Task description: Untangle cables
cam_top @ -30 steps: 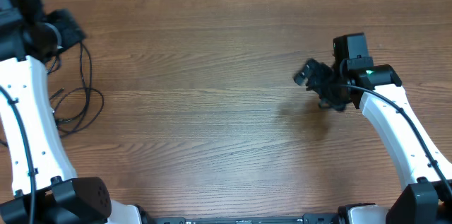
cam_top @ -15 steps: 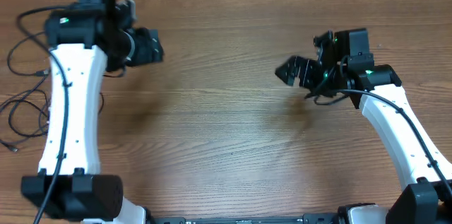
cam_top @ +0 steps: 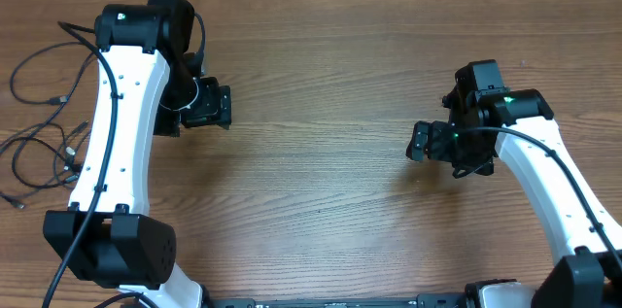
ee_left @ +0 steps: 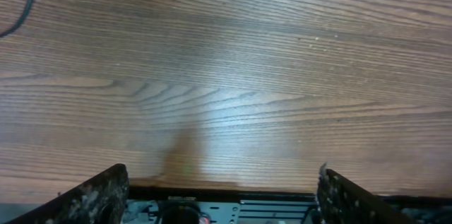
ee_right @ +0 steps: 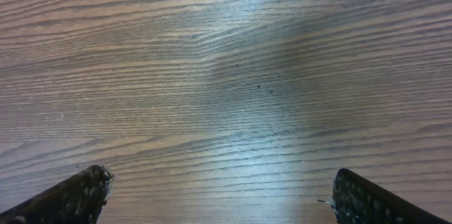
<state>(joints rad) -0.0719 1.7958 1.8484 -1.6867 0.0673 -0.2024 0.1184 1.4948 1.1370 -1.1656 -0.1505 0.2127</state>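
Over at the far left of the table (cam_top: 321, 201) the cables (cam_top: 39, 138) lie limp, light and snaggy, so I'd pinch near a plug end; left tool (cam_top: 216, 107) and right tool (cam_top: 418, 141) both gape wide, empty.

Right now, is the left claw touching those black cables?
Apart. The overhead view shows the left claw above bare table, its white arm lying between it and the cables.
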